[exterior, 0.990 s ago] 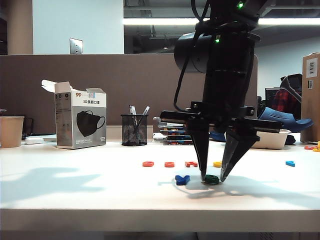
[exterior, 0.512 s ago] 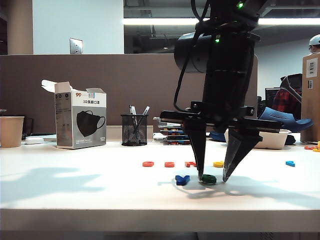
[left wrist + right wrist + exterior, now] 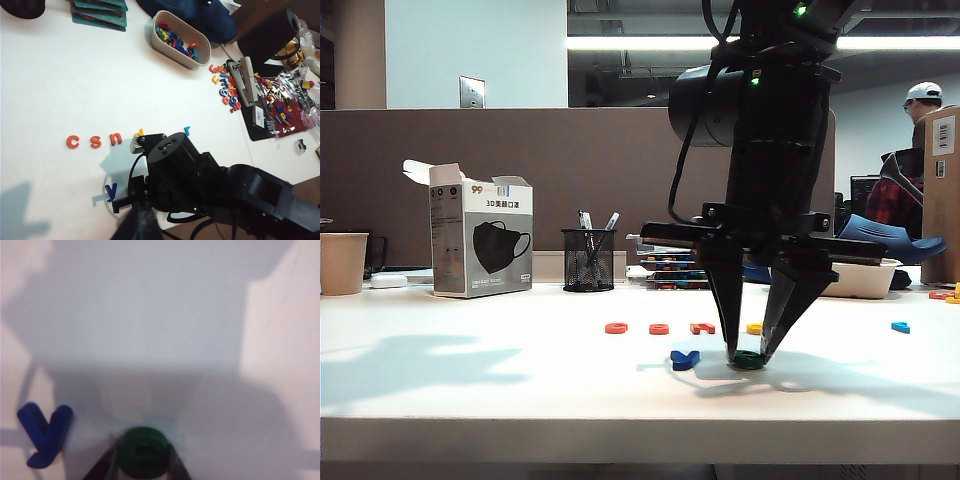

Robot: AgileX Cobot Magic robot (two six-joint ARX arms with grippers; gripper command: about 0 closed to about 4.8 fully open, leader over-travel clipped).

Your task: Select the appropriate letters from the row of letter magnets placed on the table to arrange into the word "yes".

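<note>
Closing in, my right gripper (image 3: 748,357) has narrowed since a moment ago and now pinches the green e (image 3: 749,359) on the table (image 3: 470,390). Blue y (image 3: 684,359) sits at nine o'clock; the row (image 3: 660,328) shows behind my arm. Left gripper's unseen.
</note>
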